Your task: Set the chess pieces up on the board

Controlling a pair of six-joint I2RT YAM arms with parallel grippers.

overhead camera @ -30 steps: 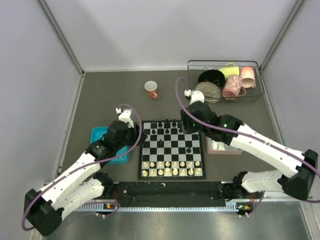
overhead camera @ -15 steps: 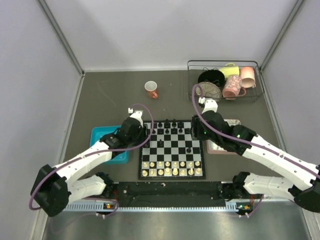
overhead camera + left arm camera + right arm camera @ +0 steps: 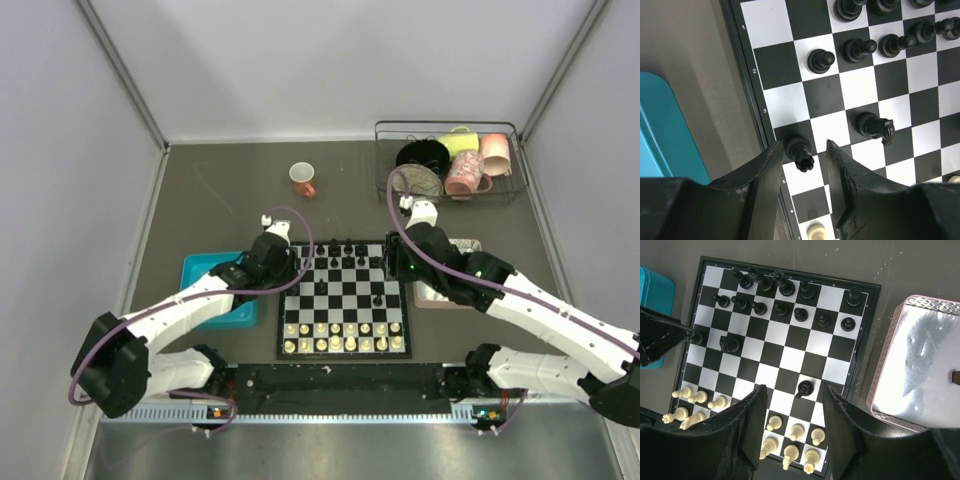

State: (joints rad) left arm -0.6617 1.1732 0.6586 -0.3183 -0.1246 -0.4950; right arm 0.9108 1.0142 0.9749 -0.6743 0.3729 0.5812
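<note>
A: Left arm first. Why is the left gripper (image 3: 804, 146) sitting at the left edge of the board (image 3: 345, 300)?

B: It straddles a black rook (image 3: 800, 154) on the left-most file, about mid-board, apart from the black ranks at the far edge. There is one finger on each side with a sliver of board showing past both, so the jaws are apart and not clamped on it. Judgement: the step in hand is picking up that rook.

A: Where would it go?

B: The far-left corner square (image 3: 765, 20) is bare, and a rook belongs in a corner. That is a likely target, not a certain one.

A: Right arm?

B: The right gripper (image 3: 794, 387) hangs over the right side of the board with its fingers parted and nothing between them. A lone black pawn (image 3: 804, 388) stands on the board below, well apart from the pawn rank. The gripper is probably held high to stay out of the left arm's way.

A: The other chess pieces?

B: The black chess pieces (image 3: 780, 307) are mostly ranked in the two far rows. A black knight (image 3: 730, 344) sits loose just right of the rook; I cannot tell whether it is upright. White pieces (image 3: 790, 432) line the near edge. The teal tray (image 3: 205, 272) is left of the board and the pink tray (image 3: 920, 365) right of it, both on the worktop (image 3: 220, 190).

A: Risk?

B: The rook is small and glossy and sits by the border. An off-centre close could tip it toward the knight.
</note>
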